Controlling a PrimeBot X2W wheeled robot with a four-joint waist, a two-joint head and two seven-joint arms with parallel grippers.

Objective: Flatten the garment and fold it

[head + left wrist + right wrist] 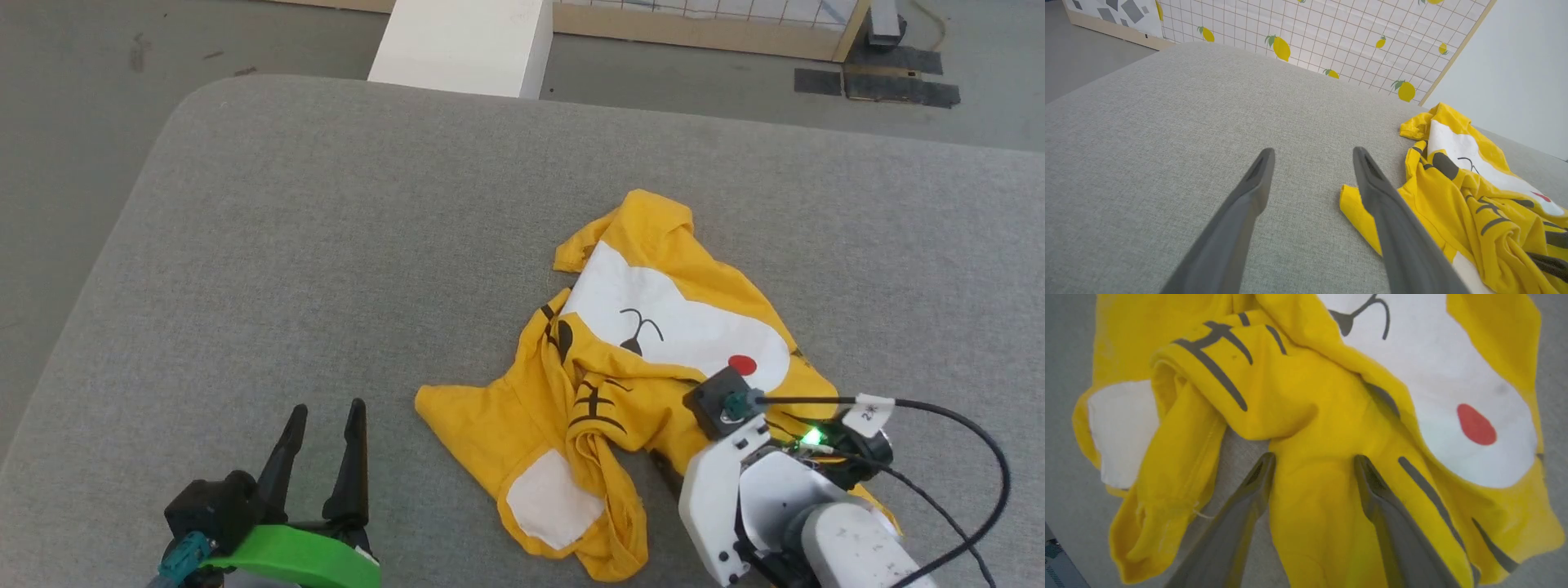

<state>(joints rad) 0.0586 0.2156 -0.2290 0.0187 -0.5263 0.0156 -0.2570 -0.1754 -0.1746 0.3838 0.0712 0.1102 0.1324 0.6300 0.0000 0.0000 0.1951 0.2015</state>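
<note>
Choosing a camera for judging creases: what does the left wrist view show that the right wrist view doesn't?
Left wrist view: the open left tool above the grey woven fabric surface, with a lemon-printed grid panel behind. Right wrist view: the open right tool, straddling a yellow fold close up. Both: the crumpled bright yellow cotton T-shirt with white patches, black lines and a red dot, lying on that surface.
</note>
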